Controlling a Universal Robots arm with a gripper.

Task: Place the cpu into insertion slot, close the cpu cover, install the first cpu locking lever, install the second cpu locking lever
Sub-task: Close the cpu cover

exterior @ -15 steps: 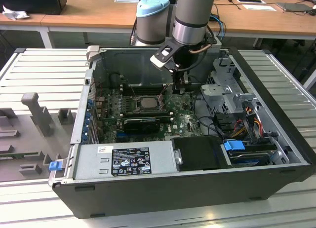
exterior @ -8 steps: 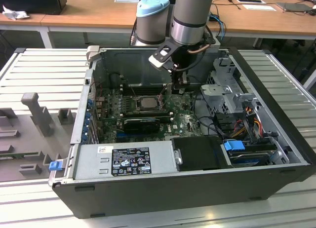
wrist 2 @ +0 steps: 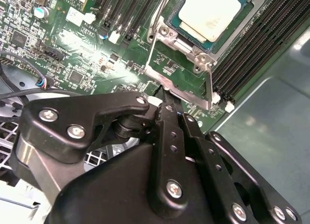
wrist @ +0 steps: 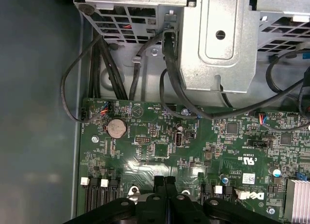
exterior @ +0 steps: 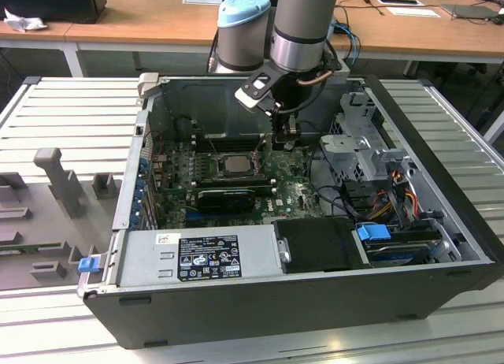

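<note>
The cpu [wrist 2: 209, 13] lies flat, silvery top up, in the insertion slot [wrist 2: 168, 36], whose metal rim frames it on the motherboard [wrist 2: 77, 44]. Black memory slots [wrist 2: 261, 44] flank the socket. The gripper [wrist 2: 164, 94] is near one corner of the socket, apart from the chip, its black fingers [wrist 2: 170, 136] pressed together with nothing visible between them. The tips are just beside the free edge of the open metal cpu cover; whether they touch it cannot be told. In the exterior view the arm [exterior: 303, 25] drops steeply from above into the open computer case [exterior: 315, 301], with the gripper [exterior: 285, 139] low over the board, just to the exterior view's right of the cpu [exterior: 234, 164]. In the first wrist view the closed fingertips [wrist: 160, 181] point at the board below a coin battery [wrist: 116, 128].
</note>
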